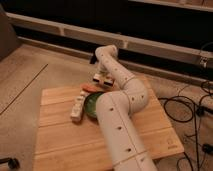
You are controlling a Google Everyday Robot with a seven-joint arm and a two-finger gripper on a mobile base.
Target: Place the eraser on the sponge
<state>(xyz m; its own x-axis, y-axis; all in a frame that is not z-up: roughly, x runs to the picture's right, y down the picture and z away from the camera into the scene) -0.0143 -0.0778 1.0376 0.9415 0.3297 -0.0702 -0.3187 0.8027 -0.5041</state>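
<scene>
The gripper point(103, 78) was down at the far edge of the table point(60, 135), fingers closed together right at the eraser point(96, 77); whether they gripped it I couldn't tell. The green bowl point(90, 106) sat half hidden under the arm point(122, 125), with an orange-red stick point(90, 88) just behind its rim

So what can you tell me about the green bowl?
The green bowl is round, looks like plastic, and sits upright on the wooden table. The robot's white arm hides its right side. A whitish box lies close on its left, an orange stick just behind. The gripper is shut farther back, near the table's far edge.
</scene>
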